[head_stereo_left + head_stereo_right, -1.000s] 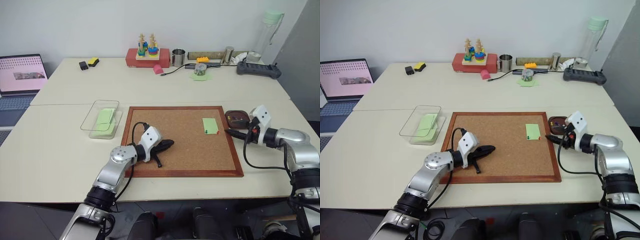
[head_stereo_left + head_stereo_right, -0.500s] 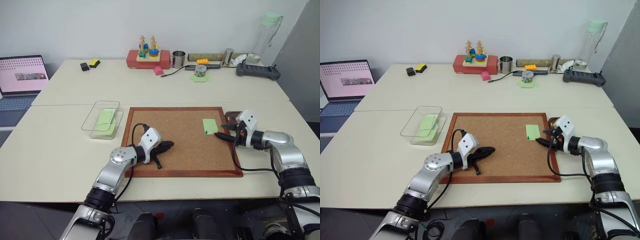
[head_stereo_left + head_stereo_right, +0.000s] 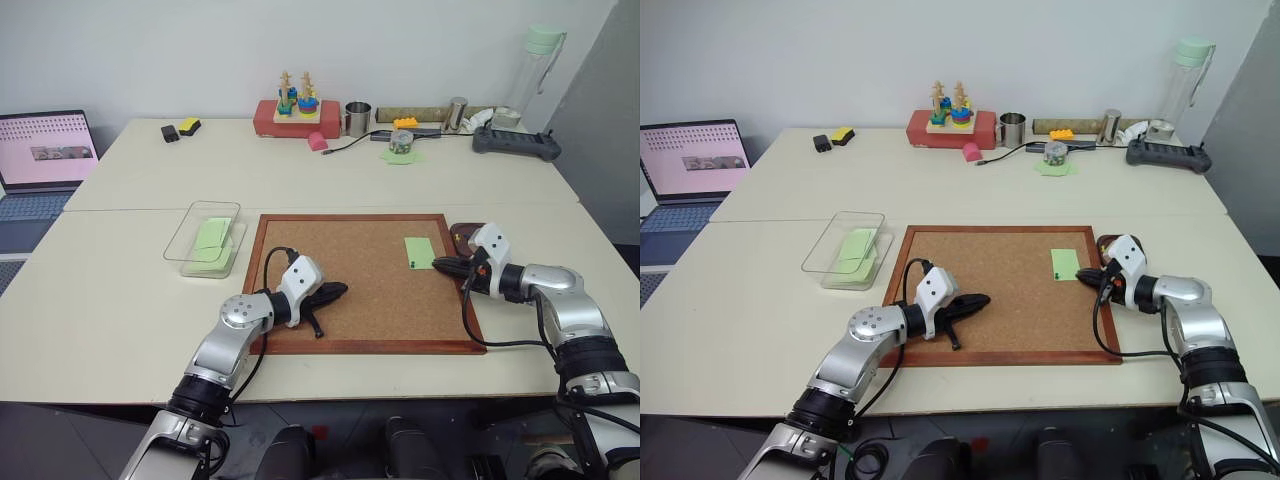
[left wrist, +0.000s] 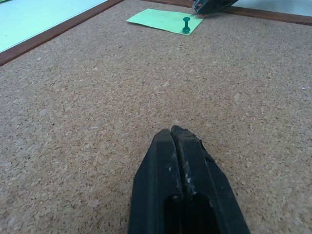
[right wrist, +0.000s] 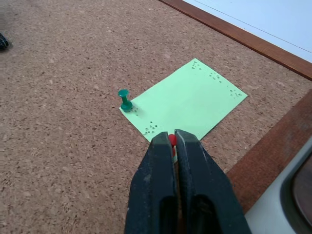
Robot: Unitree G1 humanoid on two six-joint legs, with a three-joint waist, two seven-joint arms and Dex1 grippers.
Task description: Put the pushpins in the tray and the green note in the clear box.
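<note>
Right wrist view: we see right gripper (image 5: pixel 171 142) pinched on red pushpin (image 5: pixel 171 140) at thin green note (image 5: pixel 187 102) edge, grainy cork board (image 5: pixel 63 146); green pushpin (image 5: pixel 125 101) upright; left gripper (image 4: pixel 174 134) closed, empty

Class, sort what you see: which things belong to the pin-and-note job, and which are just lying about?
Job:
red pin, in right gripper
green pin
green note
tray
clear box

Lying about:
laptop
cup
bottle
toy stacker

The cork board (image 3: pixel 360 280) lies mid-counter (image 3: pixel 120 300). The clear box (image 3: pixel 203 237) sits left of it, the tray (image 3: pixel 462 236) right, and the note (image 3: pixel 420 252) on its right part.
</note>
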